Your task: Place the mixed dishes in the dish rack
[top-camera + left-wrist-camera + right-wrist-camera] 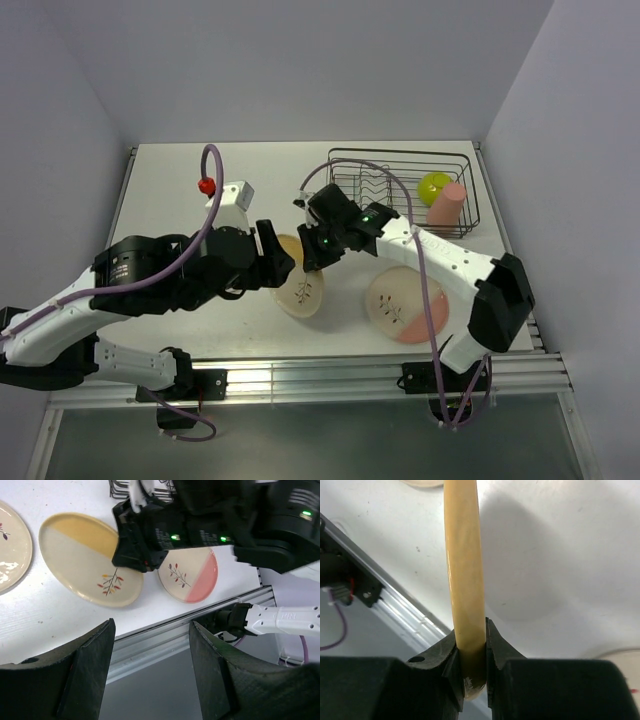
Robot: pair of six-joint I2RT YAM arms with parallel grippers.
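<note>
My right gripper [314,256] is shut on the rim of a cream plate with a yellow segment [300,285] in front of the dish rack [465,190]. In the right wrist view the plate [464,570] runs edge-on between the fingertips [497,652], above its shadow on the table. My left gripper [274,256] is open and empty just left of that plate; in its own view the left gripper [150,672] hangs over the table's front rail. A pink-segment plate [405,305] lies flat at the front right. A third plate [11,545] lies at the left. The lime-green bowl [434,186] and pink cup [446,206] sit in the rack.
The rack stands at the back right of the white table [170,190], near the right wall. An aluminium rail [320,375] runs along the table's front edge. The two arms are close together at the table's middle.
</note>
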